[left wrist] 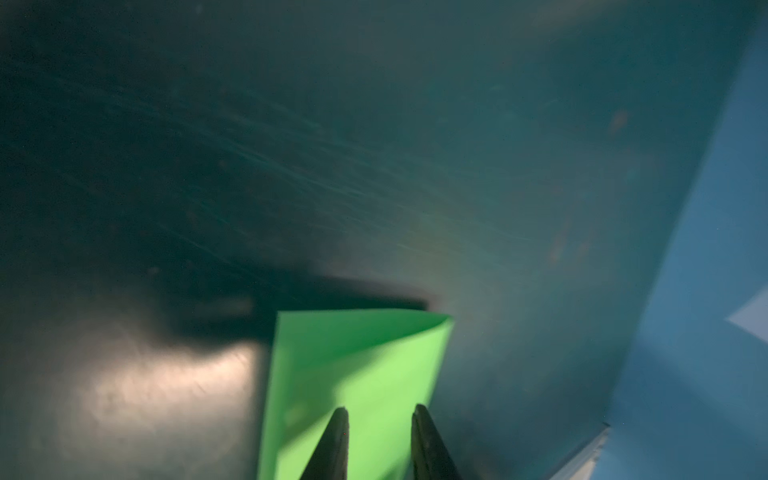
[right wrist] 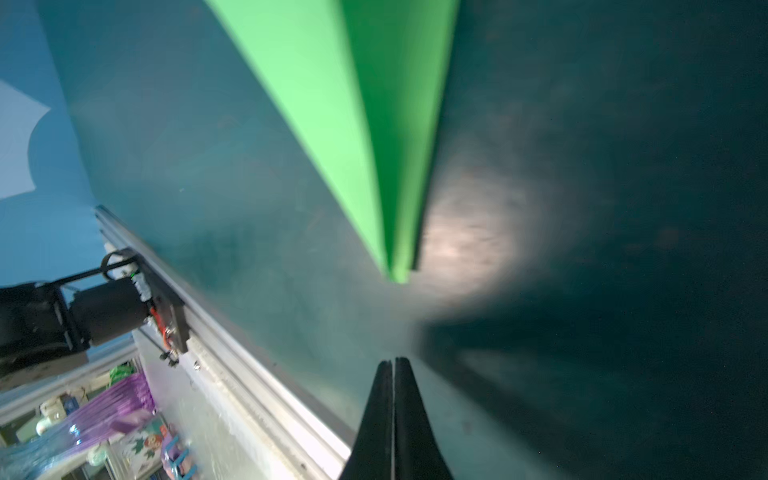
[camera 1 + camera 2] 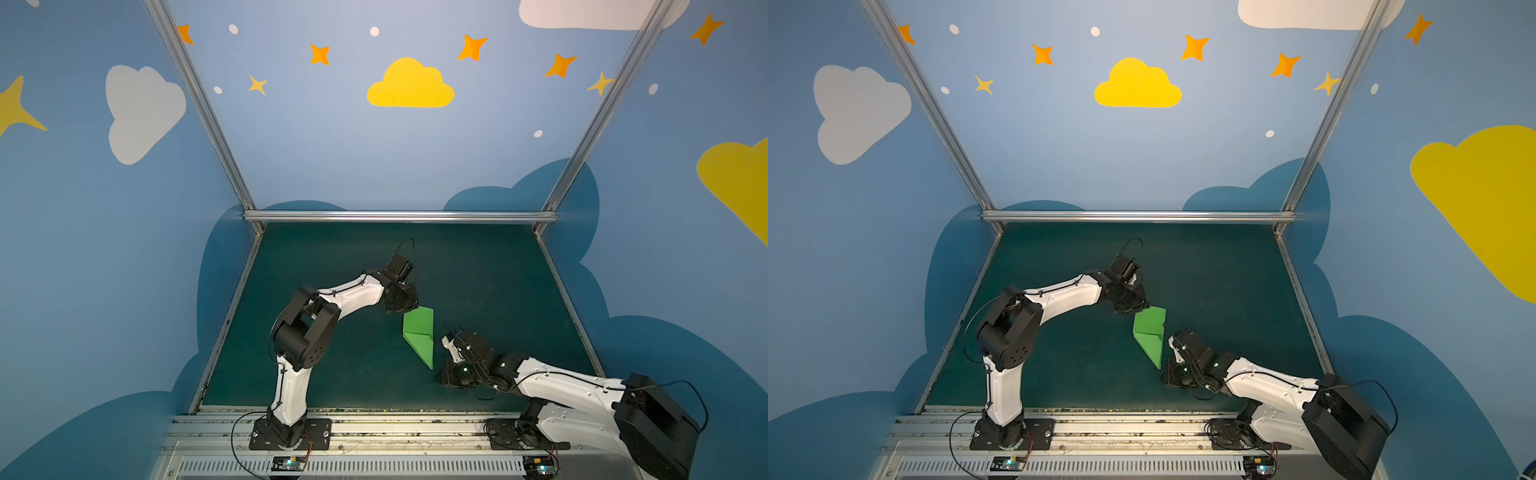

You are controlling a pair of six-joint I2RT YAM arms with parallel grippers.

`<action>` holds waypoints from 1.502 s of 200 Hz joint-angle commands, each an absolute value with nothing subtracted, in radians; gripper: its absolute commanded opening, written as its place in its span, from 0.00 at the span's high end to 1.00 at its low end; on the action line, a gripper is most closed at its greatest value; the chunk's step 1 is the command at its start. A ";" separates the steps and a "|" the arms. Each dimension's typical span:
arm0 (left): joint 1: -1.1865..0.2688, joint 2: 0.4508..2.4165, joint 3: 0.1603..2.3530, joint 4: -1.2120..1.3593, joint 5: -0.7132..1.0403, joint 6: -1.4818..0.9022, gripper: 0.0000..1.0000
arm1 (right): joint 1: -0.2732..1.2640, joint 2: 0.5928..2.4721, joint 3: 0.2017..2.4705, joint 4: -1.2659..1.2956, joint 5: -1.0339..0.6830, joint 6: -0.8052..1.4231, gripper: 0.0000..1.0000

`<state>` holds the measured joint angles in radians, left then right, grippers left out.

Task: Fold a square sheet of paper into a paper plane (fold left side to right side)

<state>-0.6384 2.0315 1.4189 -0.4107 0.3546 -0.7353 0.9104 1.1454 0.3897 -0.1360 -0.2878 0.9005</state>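
The bright green sheet of paper [image 3: 419,336] [image 3: 1150,336] lies on the dark teal mat [image 3: 332,374], folded into a slim paper plane shape with its point toward the front. My left gripper [image 3: 413,306] [image 3: 1144,306] hovers at its far left corner. In the left wrist view the left gripper [image 1: 380,409] is open, both fingers apart over the paper [image 1: 353,374]. My right gripper [image 3: 437,379] [image 3: 1163,379] sits just right of the paper's tip. It is shut [image 2: 392,360] with nothing in it, short of the tip [image 2: 399,274].
An aluminium rail [image 3: 374,428] [image 2: 249,374] runs along the mat's front edge, with both arm bases bolted to it. Blue walls and a metal frame [image 3: 399,216] close in the back and sides. Bare mat lies left and right of the paper.
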 commanded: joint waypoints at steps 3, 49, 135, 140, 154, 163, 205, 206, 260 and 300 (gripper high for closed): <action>-0.637 2.077 1.469 -0.515 0.384 -0.640 0.73 | 0.954 1.196 0.428 -0.113 -0.254 0.924 1.00; -0.635 2.077 1.389 -0.495 0.351 -0.662 0.75 | 0.941 1.333 0.487 -0.062 -0.203 0.885 1.00; -0.661 1.871 1.079 -0.349 0.323 -0.876 0.76 | 0.706 1.391 0.514 -0.153 -0.183 0.732 1.00; -0.666 1.862 1.071 -0.345 0.320 -0.884 0.76 | 0.689 1.397 0.518 -0.156 -0.188 0.720 1.00; -0.676 1.827 1.056 -0.341 0.310 -0.893 0.76 | 0.650 1.409 0.530 -0.167 -0.204 0.689 1.00; -0.681 1.803 1.057 -0.350 0.295 -0.892 0.76 | 0.626 1.408 0.538 -0.184 -0.208 0.669 1.00; -0.717 1.700 1.100 -0.380 0.278 -0.833 0.80 | 0.562 1.286 0.540 -0.261 -0.299 0.641 1.00; -0.719 1.699 1.101 -0.379 0.279 -0.832 0.80 | 0.561 1.283 0.539 -0.263 -0.301 0.643 1.00; -0.819 1.772 1.195 -0.326 0.364 -0.800 0.96 | 0.558 1.155 0.529 -0.273 -0.325 0.740 1.00; -0.838 1.857 1.246 -0.307 0.367 -0.793 0.96 | 0.556 1.265 0.604 -0.227 -0.331 0.738 1.00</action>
